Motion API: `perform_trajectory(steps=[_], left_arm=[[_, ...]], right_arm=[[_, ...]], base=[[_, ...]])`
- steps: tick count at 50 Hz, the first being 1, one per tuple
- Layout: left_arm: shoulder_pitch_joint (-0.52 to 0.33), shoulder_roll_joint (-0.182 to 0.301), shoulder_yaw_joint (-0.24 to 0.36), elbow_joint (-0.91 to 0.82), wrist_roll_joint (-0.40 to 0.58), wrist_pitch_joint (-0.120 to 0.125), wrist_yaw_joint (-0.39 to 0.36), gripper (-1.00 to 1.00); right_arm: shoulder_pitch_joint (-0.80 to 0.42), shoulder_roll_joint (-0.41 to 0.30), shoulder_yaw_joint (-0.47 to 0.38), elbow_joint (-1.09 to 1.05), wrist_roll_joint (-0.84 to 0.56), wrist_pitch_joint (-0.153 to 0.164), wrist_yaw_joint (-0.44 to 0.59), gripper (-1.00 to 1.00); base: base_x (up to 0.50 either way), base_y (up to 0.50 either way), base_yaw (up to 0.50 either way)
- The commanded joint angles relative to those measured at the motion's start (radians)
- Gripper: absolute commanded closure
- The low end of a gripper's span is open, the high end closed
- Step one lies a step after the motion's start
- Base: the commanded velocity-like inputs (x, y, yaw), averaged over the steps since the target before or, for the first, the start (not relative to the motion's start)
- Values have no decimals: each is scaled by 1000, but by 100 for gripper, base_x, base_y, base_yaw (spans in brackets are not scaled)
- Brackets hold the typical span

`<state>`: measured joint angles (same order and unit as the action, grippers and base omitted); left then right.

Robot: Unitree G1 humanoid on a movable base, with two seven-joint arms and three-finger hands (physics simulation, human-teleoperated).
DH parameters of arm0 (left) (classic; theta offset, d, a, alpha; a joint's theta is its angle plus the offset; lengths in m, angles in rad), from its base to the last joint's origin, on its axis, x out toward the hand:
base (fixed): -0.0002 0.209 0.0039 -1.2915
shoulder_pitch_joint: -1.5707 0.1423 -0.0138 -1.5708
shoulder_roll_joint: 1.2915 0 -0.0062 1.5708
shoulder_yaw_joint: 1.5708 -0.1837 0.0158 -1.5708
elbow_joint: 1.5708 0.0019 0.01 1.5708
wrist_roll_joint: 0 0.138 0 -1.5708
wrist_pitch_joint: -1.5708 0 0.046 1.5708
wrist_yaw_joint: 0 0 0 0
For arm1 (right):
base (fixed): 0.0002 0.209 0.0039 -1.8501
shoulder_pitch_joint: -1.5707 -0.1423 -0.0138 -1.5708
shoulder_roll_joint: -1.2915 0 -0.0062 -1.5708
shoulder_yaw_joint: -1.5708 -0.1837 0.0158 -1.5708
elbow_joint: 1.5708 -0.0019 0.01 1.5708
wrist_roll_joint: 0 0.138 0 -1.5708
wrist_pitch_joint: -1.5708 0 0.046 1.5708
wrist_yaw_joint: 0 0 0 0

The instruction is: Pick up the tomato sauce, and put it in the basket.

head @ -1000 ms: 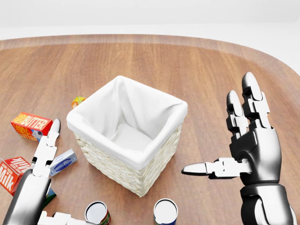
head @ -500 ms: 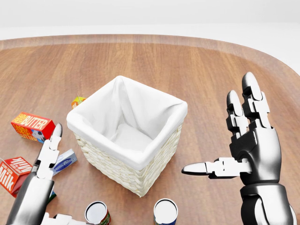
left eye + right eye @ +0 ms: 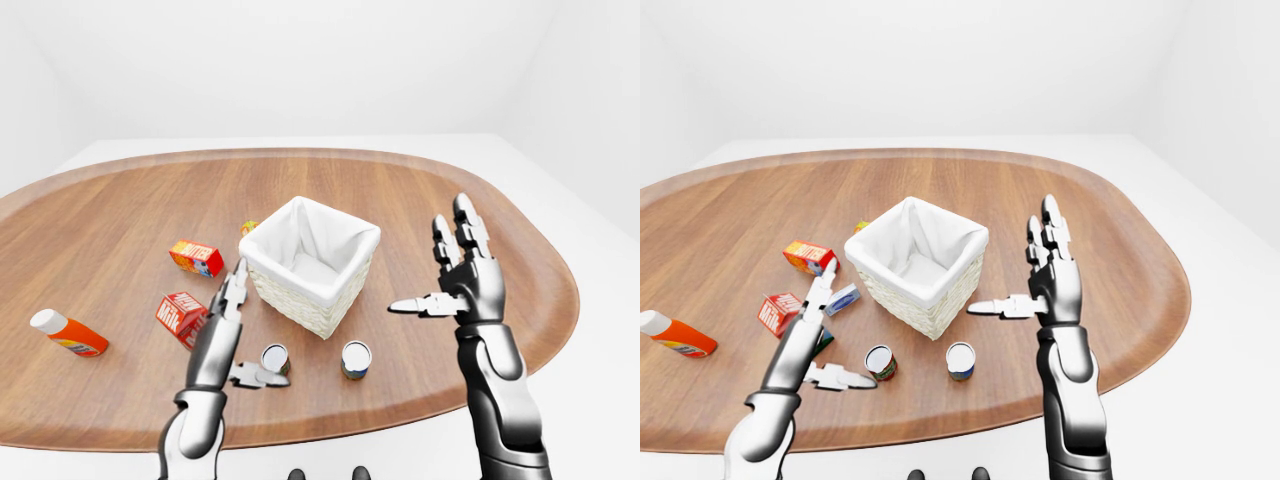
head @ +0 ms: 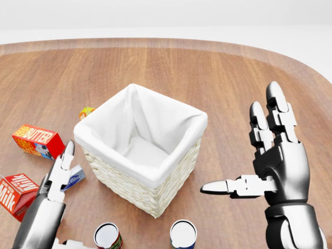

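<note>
The tomato sauce can, with a red and green label, stands upright below the basket; it shows at the bottom edge of the head view. The white-lined wicker basket stands mid-table and looks empty. My left hand is open, fingers pointing up along the basket's left side, thumb just left of the can and apart from it. My right hand is open and empty, raised to the right of the basket with the thumb pointing at it.
A blue-labelled can stands right of the tomato sauce. A butter box, a milk carton, a small blue box and an orange bottle lie left of the basket. A small orange item lies above it.
My left hand has slid down and slightly right in the head view, toward the bottom edge. The right hand has barely moved. The objects are still.
</note>
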<state>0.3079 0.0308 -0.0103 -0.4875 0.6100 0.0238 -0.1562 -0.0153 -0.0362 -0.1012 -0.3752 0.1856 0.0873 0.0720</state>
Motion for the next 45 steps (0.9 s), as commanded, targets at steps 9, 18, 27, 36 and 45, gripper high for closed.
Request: perform_trajectory(steps=[9, 18, 27, 36, 45], left_arm=[[-9, 3, 9, 21, 21, -16, 6, -100], [-10, 4, 8, 53, 31, -36, 20, -100], [-15, 8, 9, 93, 41, -59, 37, -100], [-24, 10, 5, 127, 51, -75, 52, -100], [-27, 15, -1, 177, 67, -105, 81, -100]], right_arm=[[9, 3, 5, -3, -4, 0, 2, -100], [9, 3, 5, -3, -5, 0, 2, -100], [10, 4, 7, 0, -6, 0, 2, -100], [12, 5, 9, 1, -8, 0, 3, -100], [9, 5, 9, 9, -9, 0, 3, -100]], base=[[0, 0, 0], [0, 0, 0], [0, 0, 0], [0, 0, 0], [0, 0, 0]])
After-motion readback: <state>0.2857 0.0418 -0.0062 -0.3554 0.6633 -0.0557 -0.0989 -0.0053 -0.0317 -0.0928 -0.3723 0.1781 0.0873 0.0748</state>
